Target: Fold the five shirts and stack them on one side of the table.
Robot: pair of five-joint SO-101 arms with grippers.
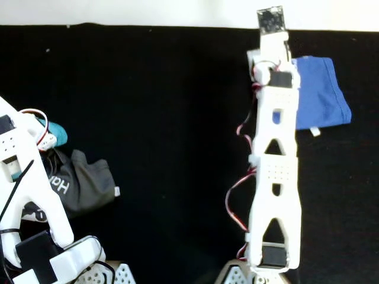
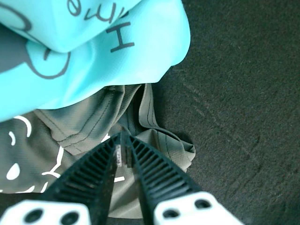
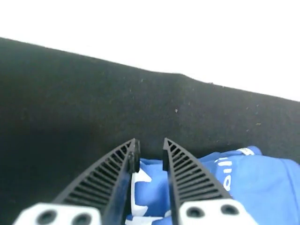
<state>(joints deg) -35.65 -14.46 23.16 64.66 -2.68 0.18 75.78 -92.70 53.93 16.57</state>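
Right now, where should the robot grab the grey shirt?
Probably its loose corner poking onto the bare table, coming from that open side. The teal shirt lies over the grey shirt at the other end, so gripping there could pinch both.

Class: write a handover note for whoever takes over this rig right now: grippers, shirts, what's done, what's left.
Right gripper: open, over the blue shirt at the far right of the table.
Left gripper: over the grey shirt, near left.
Done: blue shirt looks folded.
To do: grey shirt and teal shirt lie crumpled together; fold and stack them with the blue one.
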